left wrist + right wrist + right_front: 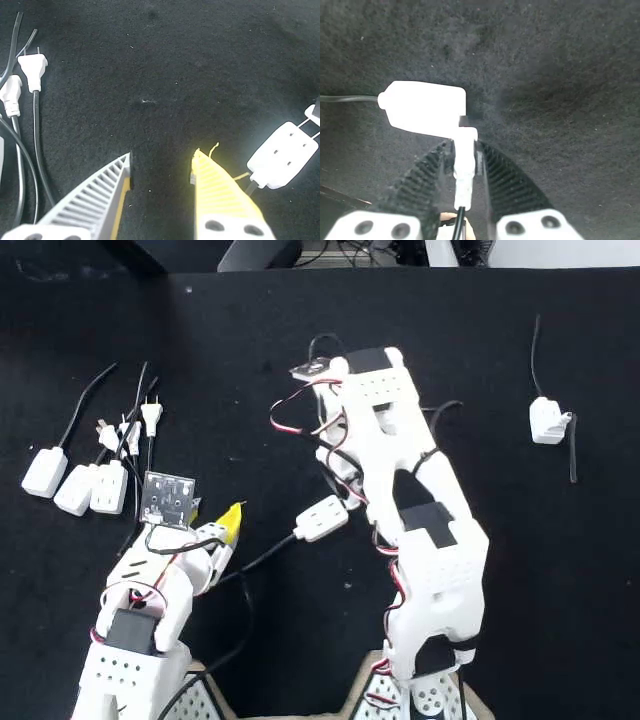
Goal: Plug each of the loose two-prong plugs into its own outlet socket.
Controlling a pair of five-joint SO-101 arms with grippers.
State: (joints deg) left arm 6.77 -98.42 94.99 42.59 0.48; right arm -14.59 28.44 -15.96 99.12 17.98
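Observation:
My right gripper (465, 156) is shut on a white two-prong plug (464, 152), whose front end meets the side of a white outlet block (425, 107). A short dark gap shows between plug and block. In the high view that outlet block (322, 518) lies mid-table, just beside the right arm (400, 470). My left gripper (160, 172) stands open over bare mat with nothing between its fingers, the same block (282, 155) off to its yellow finger's side. Two loose plugs (34, 70) (11, 92) lie on their black cords farther away.
Three white outlet blocks (78, 488) sit at the far left with loose plugs (152, 415) and black cords just behind them. Another outlet block (548, 420) with cords lies at the far right. A black cord (255, 560) runs from the middle block toward the left arm (150, 590).

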